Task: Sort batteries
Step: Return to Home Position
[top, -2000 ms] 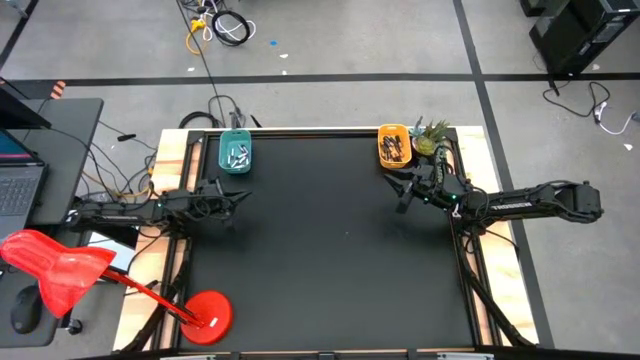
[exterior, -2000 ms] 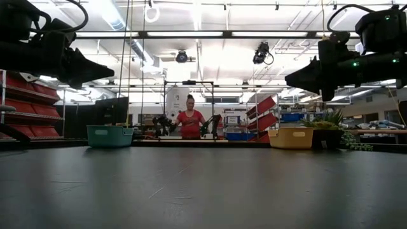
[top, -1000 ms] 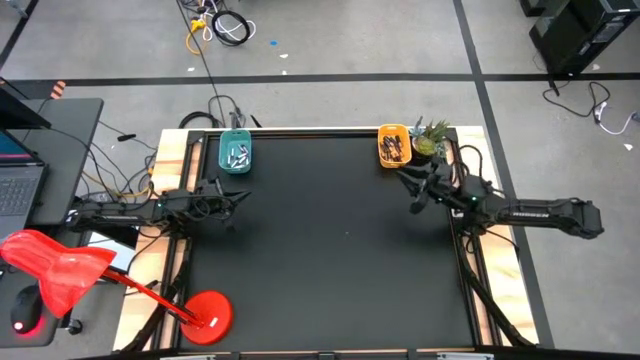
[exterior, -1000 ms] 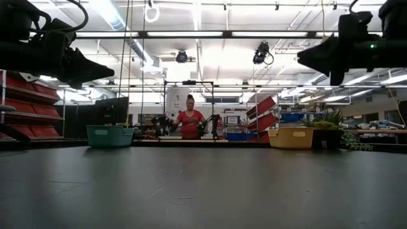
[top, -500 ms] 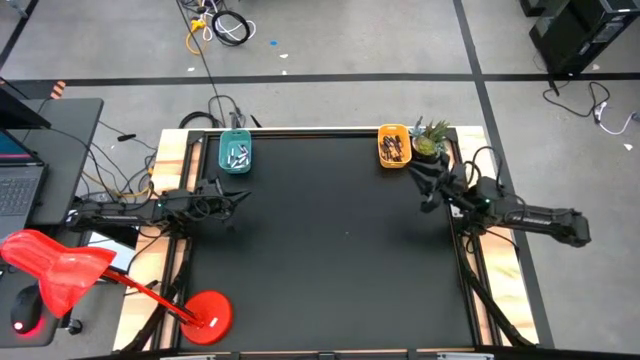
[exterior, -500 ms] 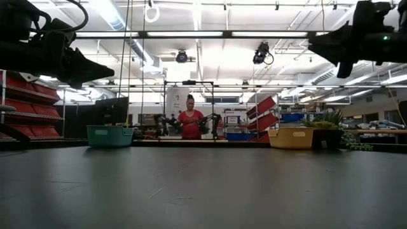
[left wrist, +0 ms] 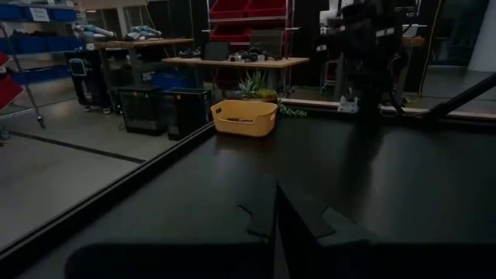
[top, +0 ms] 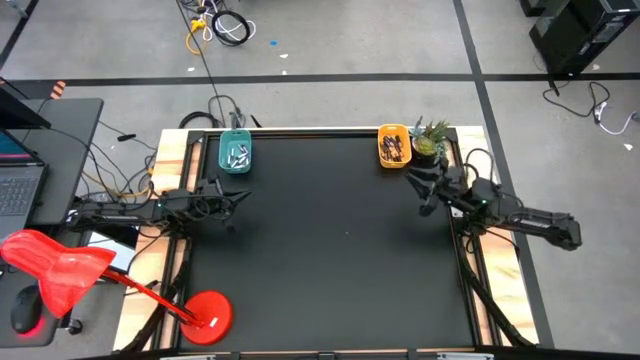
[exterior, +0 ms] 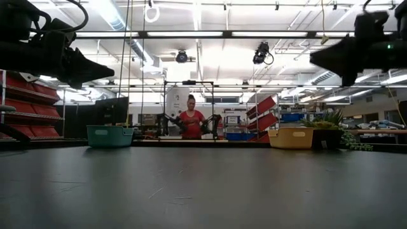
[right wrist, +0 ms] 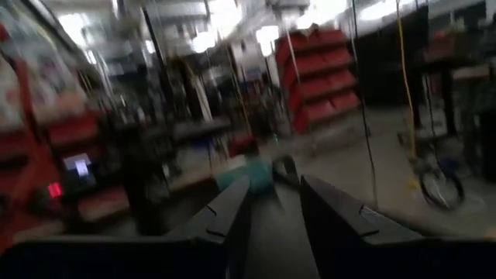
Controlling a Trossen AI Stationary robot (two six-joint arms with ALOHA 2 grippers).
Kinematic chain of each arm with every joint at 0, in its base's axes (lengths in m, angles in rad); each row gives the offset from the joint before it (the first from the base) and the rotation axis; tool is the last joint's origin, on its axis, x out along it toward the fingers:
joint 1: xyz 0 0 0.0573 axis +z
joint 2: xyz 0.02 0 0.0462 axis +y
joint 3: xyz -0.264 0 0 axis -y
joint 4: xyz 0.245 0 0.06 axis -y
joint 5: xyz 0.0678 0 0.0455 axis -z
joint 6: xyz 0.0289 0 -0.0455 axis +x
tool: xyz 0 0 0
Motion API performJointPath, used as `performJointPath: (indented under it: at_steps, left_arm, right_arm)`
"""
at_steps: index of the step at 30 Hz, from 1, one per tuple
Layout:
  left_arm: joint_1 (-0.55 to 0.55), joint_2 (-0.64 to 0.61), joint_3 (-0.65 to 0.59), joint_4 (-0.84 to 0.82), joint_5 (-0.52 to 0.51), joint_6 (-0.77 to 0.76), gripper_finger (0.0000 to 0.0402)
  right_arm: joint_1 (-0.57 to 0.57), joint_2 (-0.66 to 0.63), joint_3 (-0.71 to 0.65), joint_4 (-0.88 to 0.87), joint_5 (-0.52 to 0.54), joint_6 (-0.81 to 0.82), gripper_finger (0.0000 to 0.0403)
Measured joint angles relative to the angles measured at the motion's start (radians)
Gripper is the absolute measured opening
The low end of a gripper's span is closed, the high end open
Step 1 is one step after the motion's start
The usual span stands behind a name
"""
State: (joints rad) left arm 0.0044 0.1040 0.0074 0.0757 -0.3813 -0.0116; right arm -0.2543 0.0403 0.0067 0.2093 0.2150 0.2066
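Observation:
Pale batteries lie in the teal tray at the table's far left. Dark batteries lie in the yellow tray at the far right. Both trays stand on the black table; the low view shows only their walls, teal tray and yellow tray. My left gripper hovers near the left edge, shut, its fingers meeting in the left wrist view. My right gripper hangs high near the right edge, just nearer than the yellow tray, open.
A potted plant stands right beside the yellow tray. The black table top stretches between the arms. A red stand sits on the near left corner. A person works in the room beyond the far edge.
My right arm has folded back, drawing its gripper a little toward the table's right edge while it stays high above the table.

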Motion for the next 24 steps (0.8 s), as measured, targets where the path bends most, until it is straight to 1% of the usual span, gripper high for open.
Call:
performJointPath:
  at_steps: [3,4,16,24]
  left_arm:
    - [0.000,0.000,0.000,0.000,0.000,0.000,0.0019]
    - [0.000,0.000,0.000,0.000,0.000,0.000,0.0019]
    - [0.000,0.000,0.000,0.000,0.000,0.000,0.0019]
    - [0.000,0.000,0.000,0.000,0.000,0.000,0.0019]
  right_arm:
    - [0.000,-0.029,0.000,-0.147,0.000,0.000,0.0122]
    - [0.000,-0.035,0.001,-0.160,-0.004,0.001,0.0122]
    - [0.055,-0.036,0.000,-0.161,-0.011,0.000,0.0123]
    - [0.058,-0.028,0.000,-0.160,-0.011,0.000,0.0122]
